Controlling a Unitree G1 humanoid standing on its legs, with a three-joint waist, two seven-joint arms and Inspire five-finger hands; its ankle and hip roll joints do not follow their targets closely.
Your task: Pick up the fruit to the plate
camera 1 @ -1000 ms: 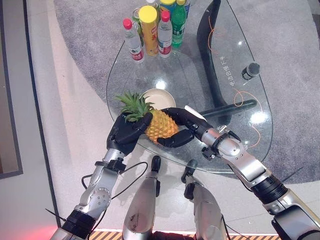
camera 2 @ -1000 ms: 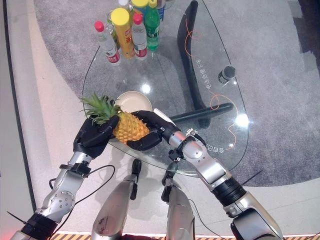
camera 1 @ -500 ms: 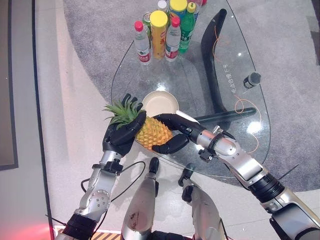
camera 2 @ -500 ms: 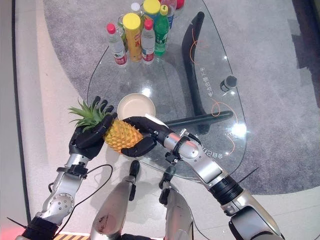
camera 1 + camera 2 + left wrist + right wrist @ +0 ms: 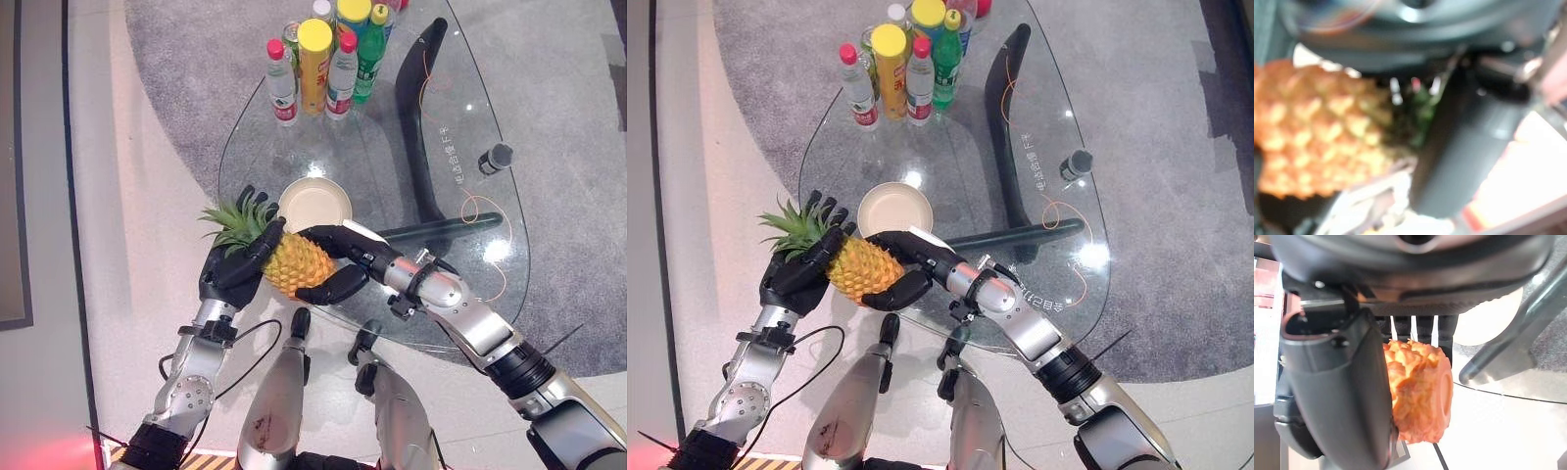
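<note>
Risk: pineapple slips from my right hand's hold and drops off the desk edge, since it hangs just short of the plate. My left hand is open round the crown end; my right hand wraps the body, fingers over, thumb under.

Left hand is open and right hand curls inward, facing each other.
</note>
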